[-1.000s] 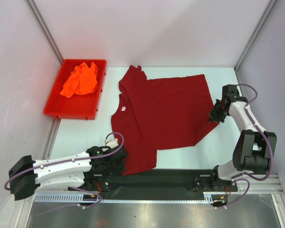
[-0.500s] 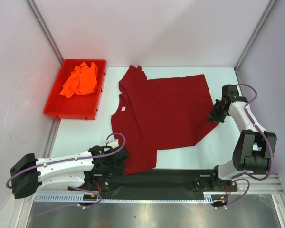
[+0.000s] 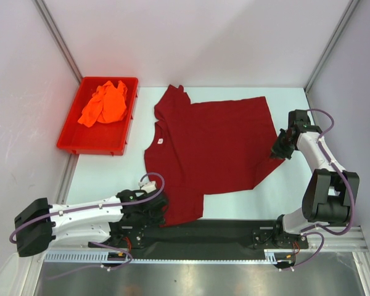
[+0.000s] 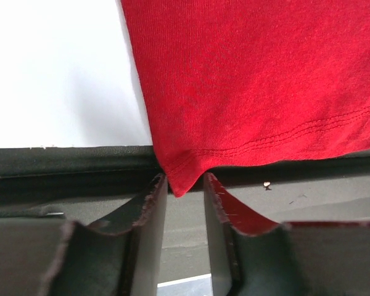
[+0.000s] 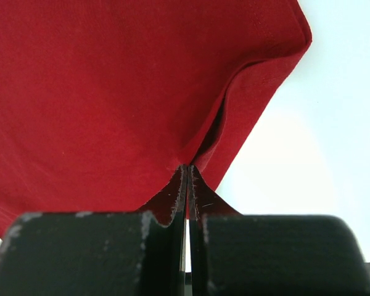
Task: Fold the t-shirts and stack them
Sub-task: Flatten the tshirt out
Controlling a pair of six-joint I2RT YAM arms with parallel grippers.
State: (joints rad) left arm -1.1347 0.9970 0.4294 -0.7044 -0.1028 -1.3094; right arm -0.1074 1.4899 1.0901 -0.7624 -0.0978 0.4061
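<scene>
maroon t-shirt [image 3: 216, 148], orange t-shirt [image 3: 105, 103] in red bin [image 3: 71, 143]

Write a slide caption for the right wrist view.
Right pincer shut on a fold of the dark red shirt.

Maroon t-shirt [image 3: 209, 148] seen as plain deep red, small white neck label [image 3: 160, 141] noted; orange t-shirt [image 3: 105, 103] bright, unpatterned, at far left; bin [image 3: 74, 140] glossy red; table [image 3: 105, 176] pale bluish white; near strip [image 3: 222, 229] black; arms [image 3: 80, 219] white with black joints; cables [image 3: 325, 123] purple.
</scene>
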